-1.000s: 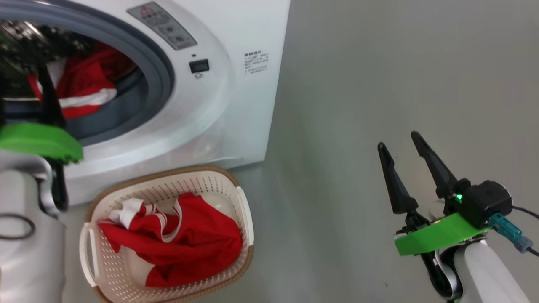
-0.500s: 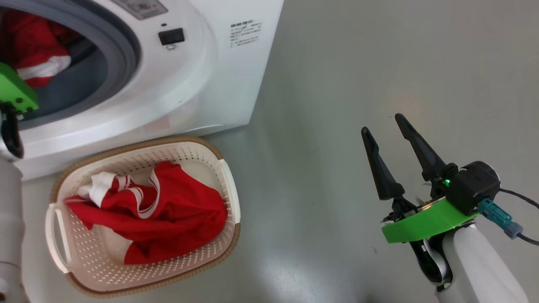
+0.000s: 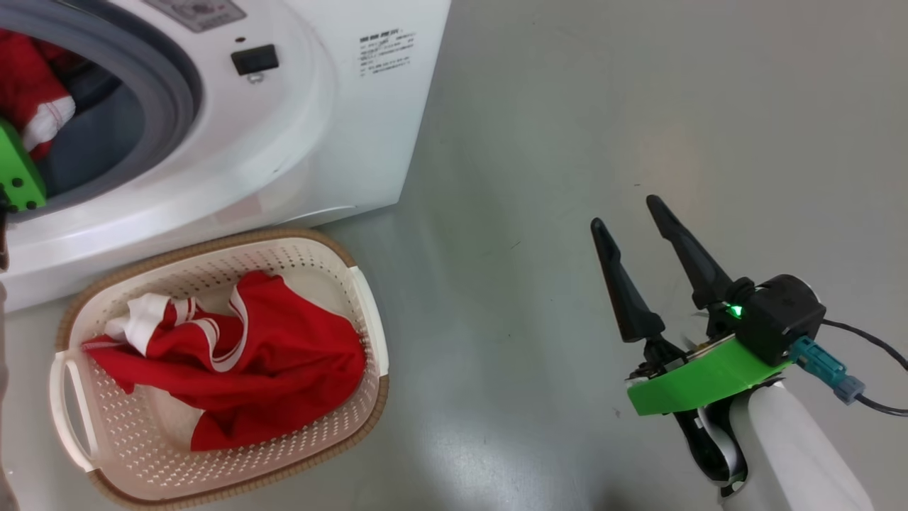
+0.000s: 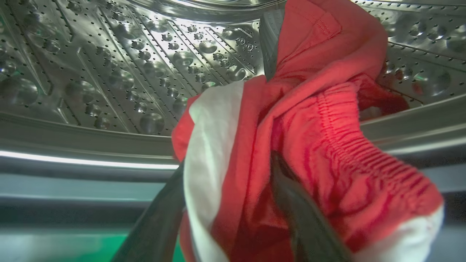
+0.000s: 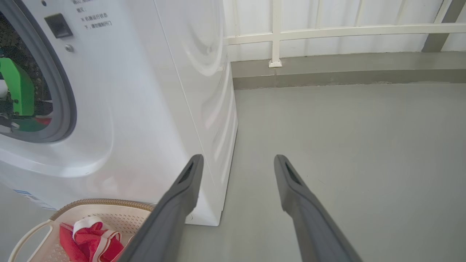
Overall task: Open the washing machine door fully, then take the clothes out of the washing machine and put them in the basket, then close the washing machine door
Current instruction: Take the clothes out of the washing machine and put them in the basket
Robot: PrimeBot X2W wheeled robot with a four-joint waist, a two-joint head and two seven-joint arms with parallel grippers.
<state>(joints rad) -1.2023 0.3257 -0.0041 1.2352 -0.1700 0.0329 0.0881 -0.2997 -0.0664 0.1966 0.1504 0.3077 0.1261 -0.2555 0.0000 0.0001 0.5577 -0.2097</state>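
Your left end effector [image 4: 228,163] stands spread wide inside the steel drum [image 4: 109,65]. Its fingers straddle a red-and-white garment [image 4: 309,120] but are not yet clamped on it. Your right end effector [image 3: 624,213] hangs released and empty over the floor [image 3: 567,106]. One red garment [image 3: 269,362] already lies in the basket [image 3: 213,245] before the washing machine [image 3: 340,142]. Left to do, as I judge it: the drum piece, then shutting the door.

Bright, even, soft-shadowed. Glares along the drum [image 4: 109,72] lip left of the left gripper [image 4: 227,163]; blurs its near fingers [image 4: 305,225] and the clothes [image 4: 320,138] between them. Bends lines at the edges around the right gripper [image 5: 238,158].
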